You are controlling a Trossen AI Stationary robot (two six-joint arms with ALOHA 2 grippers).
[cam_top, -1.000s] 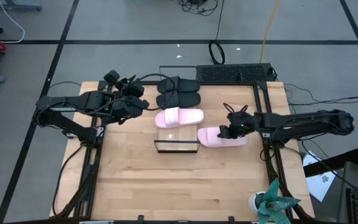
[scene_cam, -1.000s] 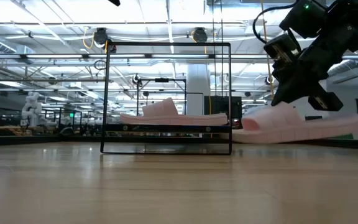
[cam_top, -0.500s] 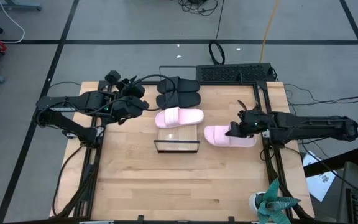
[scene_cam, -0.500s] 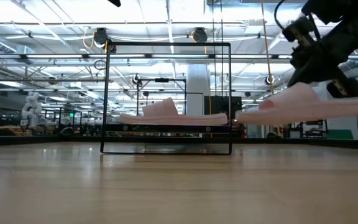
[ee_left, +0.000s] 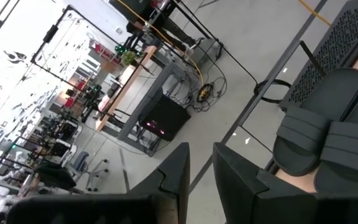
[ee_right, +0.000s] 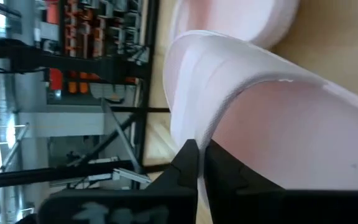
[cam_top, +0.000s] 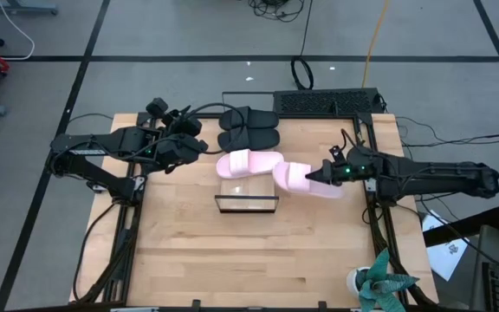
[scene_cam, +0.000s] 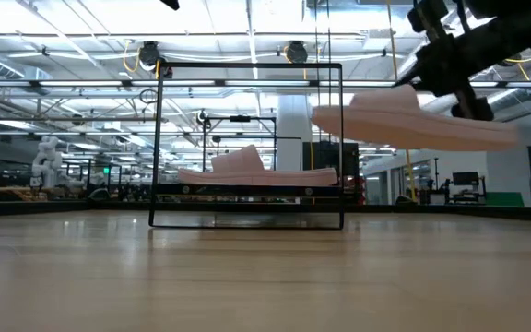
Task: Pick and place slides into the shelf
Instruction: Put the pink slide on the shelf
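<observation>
above tabletop [cam_top: 249, 251], pink slide [cam_top: 306, 179] lengthwise toward shelf [cam_top: 247, 204]

Light: bright, even, from long white ceiling strip lamps [scene_cam: 247, 35]
Shadows: soft, faint
Blur: pale pink slide sandal [ee_right: 272, 93] close-up soft

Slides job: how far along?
Done: one pink slide lies on the shelf. In hand: the right gripper is shut on the second pink slide, lifted beside the shelf. Left: the black pair on the table; the left gripper waits nearby.
</observation>
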